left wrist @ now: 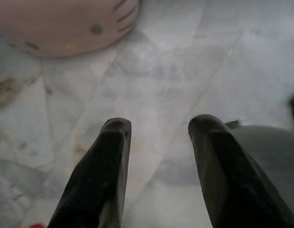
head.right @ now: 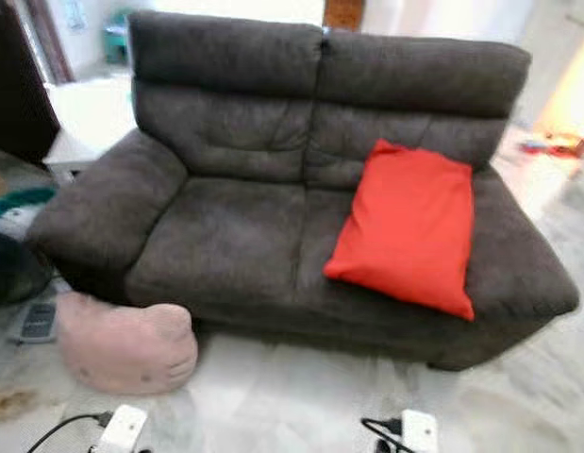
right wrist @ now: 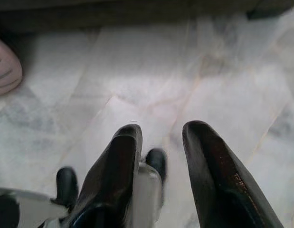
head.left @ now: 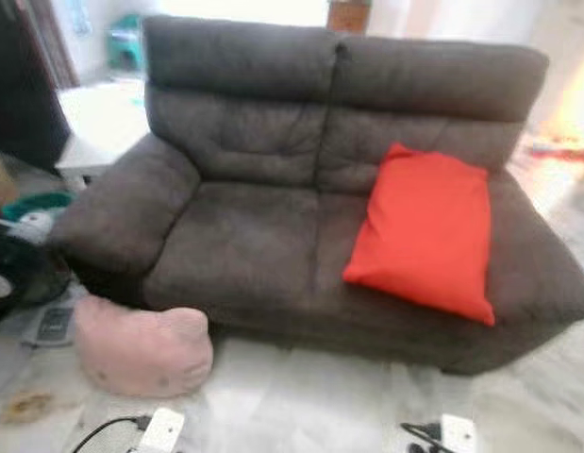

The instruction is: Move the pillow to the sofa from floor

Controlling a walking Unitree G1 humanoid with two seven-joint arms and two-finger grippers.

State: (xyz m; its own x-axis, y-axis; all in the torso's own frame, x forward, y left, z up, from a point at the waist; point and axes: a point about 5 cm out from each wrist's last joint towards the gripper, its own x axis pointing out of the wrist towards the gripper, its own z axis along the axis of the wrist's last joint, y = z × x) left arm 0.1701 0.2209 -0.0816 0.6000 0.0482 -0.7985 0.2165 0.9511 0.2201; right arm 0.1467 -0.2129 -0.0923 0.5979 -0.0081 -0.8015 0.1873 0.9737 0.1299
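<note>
Here, a dark grey 2-seat sofa (head.left: 320, 189) with a soft, napped fabric stands on a pale marble floor (head.left: 310, 396) veined in grey. No brand, label or writing can be read anywhere.

The pink pillow (head.left: 141, 349) lies on the floor at the sofa's front left corner, just beside the base below the left armrest. It is rounded and plush, shaped like a cat's head, and the left wrist view shows dark whisker strokes and small dots stitched on its face (left wrist: 66, 23). A rectangular red cushion (head.left: 425, 229) of smooth cloth leans tilted against the backrest on the sofa's right seat.

The left gripper (left wrist: 158, 130) hangs over bare marble with its 2 glossy black fingers spread apart and nothing between them; the pillow is well apart from the tips. The right gripper (right wrist: 161, 130) also hangs above the floor, fingers parted and empty, with the dark underside of the sofa beyond and an edge of the pillow (right wrist: 6, 71) at the side of that view.

Above the floor nearest the camera are the grippers' 2 small white blocks with black cords, one to the left (head.left: 161, 429) and one to the right (head.left: 457, 432). A white low table (head.left: 98, 127) stands behind the left armrest.
</note>
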